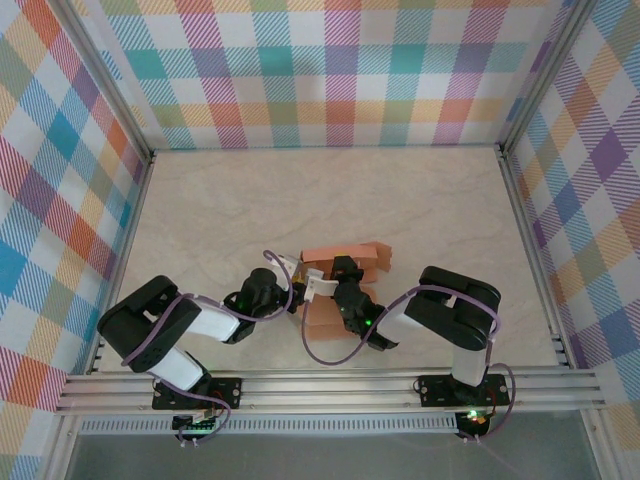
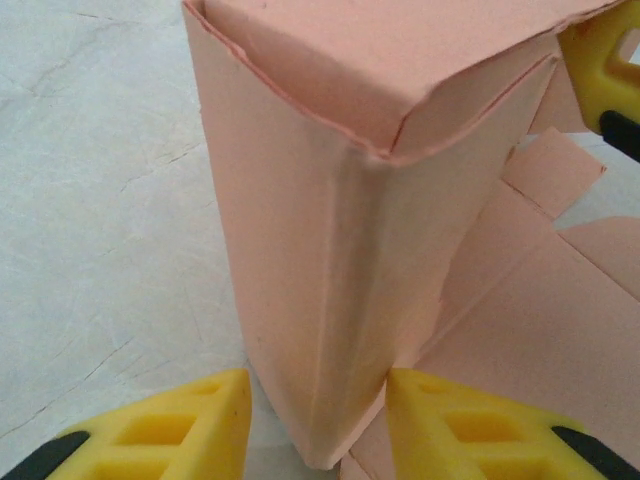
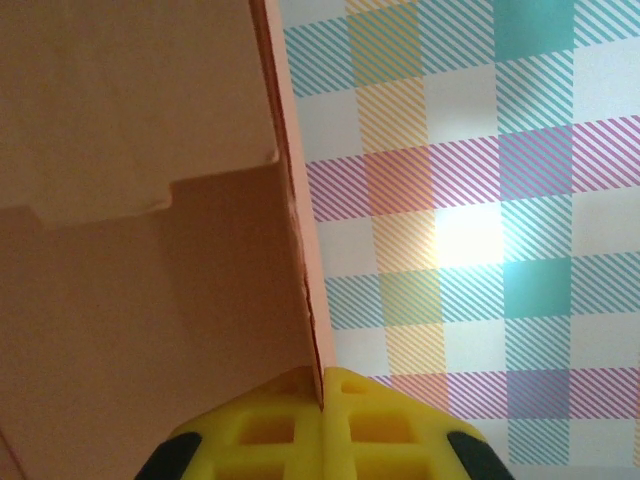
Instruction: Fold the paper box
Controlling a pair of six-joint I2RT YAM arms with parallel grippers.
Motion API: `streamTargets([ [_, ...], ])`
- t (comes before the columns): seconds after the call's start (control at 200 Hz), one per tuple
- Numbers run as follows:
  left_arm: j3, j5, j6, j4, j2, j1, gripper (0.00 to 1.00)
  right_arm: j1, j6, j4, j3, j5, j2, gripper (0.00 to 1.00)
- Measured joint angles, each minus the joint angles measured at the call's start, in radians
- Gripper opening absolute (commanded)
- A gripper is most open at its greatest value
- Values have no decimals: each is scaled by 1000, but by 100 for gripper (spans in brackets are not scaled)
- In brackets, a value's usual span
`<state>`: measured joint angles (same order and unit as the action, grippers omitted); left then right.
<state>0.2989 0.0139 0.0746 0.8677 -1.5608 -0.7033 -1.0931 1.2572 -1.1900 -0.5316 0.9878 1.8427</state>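
Checked walls point(image 1: 330, 70) close in the pale marbled bench point(image 1: 220, 200) on three sides, and a metal rail point(image 1: 330, 385) runs along its near edge. The paper box point(image 1: 352, 256) sits near the middle of the bench, partly raised, with both of your arms meeting over it. Your right hand point(image 3: 322, 398) is pressed together on a thin upright wall of the card, whose edge runs down between the yellow fingers. Your left hand point(image 2: 318, 440) straddles a folded upright corner of the box, one finger on each side and close against the card. You cannot tell whether it squeezes. Flat flaps lie on the bench beside that corner, and the right hand crowds the box's far top edge.
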Motion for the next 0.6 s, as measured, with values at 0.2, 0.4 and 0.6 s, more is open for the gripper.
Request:
streamTargets([
  [0.2, 5, 0, 15, 52, -62, 6, 38, -16, 68, -154, 11, 40, 82, 0],
  [0.4, 8, 0, 23, 76, -88, 13, 34, -25, 95, -216, 13, 60, 107, 0],
  [0.6, 18, 2, 27, 74, -88, 14, 35, -27, 117, -232, 14, 66, 117, 0],
])
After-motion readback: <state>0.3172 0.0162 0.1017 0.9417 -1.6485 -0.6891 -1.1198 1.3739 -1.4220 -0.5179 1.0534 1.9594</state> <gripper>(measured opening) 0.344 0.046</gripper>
